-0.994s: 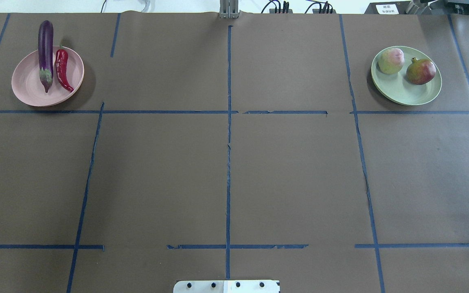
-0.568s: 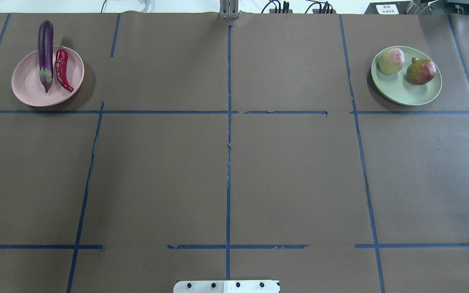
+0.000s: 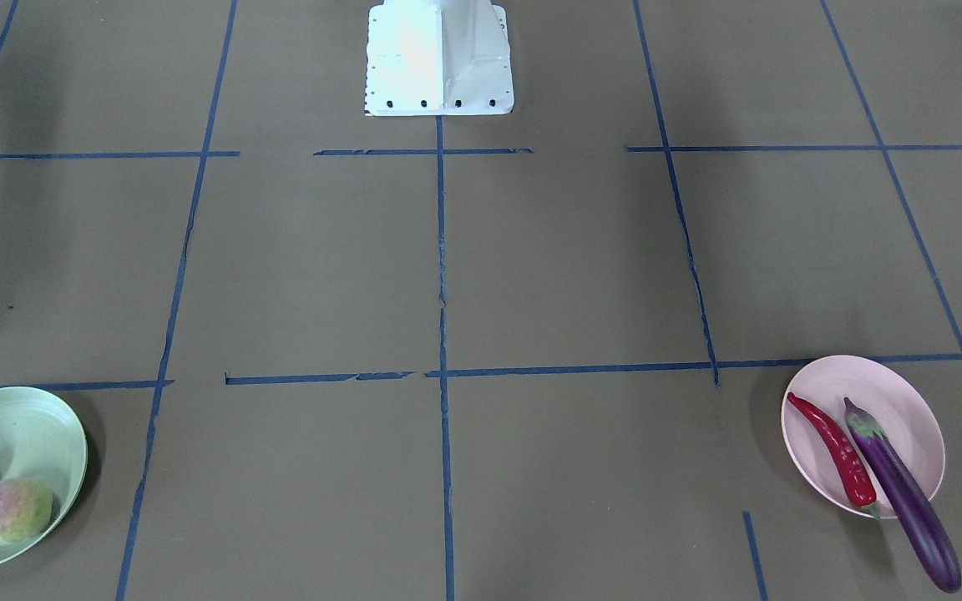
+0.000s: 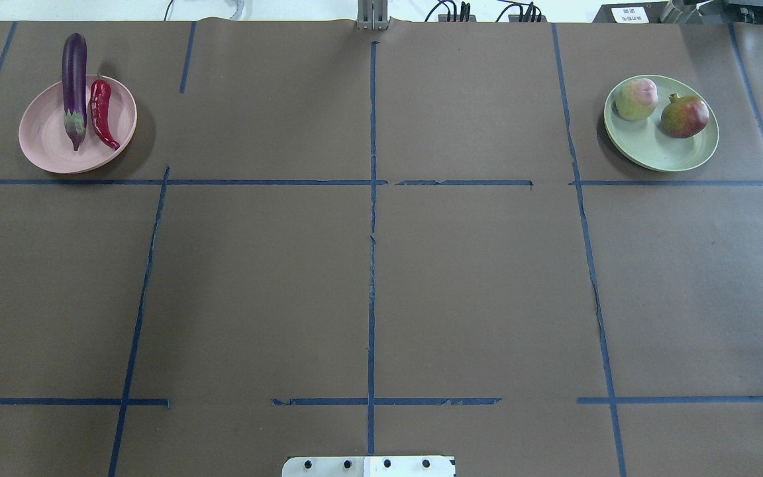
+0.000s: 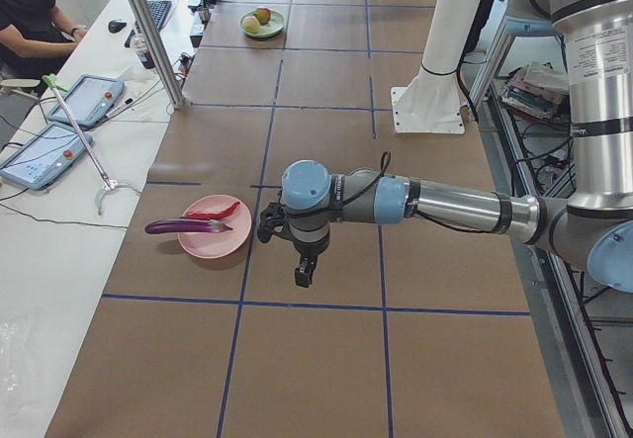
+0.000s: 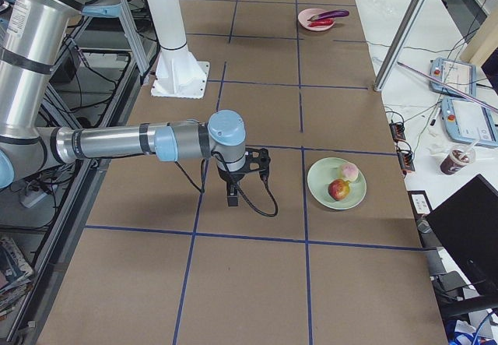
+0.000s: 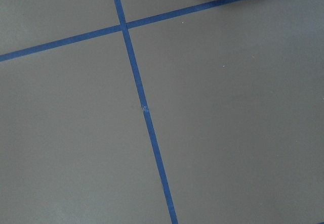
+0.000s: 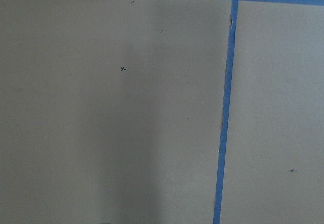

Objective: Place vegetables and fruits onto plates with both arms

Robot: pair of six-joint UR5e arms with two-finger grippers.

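Observation:
The purple eggplant (image 4: 74, 79) and the red chili (image 4: 100, 112) lie on the pink plate (image 4: 44, 142) at the far left; the eggplant's end hangs over the rim. The yellow-green, red-blushed fruit (image 4: 684, 116) and the pale fuzzy fruit (image 4: 636, 98) sit on the mint green plate (image 4: 660, 152) at the far right. My left gripper (image 5: 305, 272) hangs above bare table, nearer than the pink plate (image 5: 213, 245) and a little left of it. My right gripper (image 6: 232, 198) hangs above bare table, nearer than the green plate (image 6: 323, 185) and right of it. I cannot tell whether either is open or shut. The right wrist view shows only table; the left also shows the edge of the pink plate.
The white base block (image 3: 439, 58) stands at the table's middle near edge. Blue tape lines cross the brown table cover. A metal post (image 5: 148, 33), tablets (image 5: 84, 97) and a seated operator (image 5: 25, 3) are along the far side.

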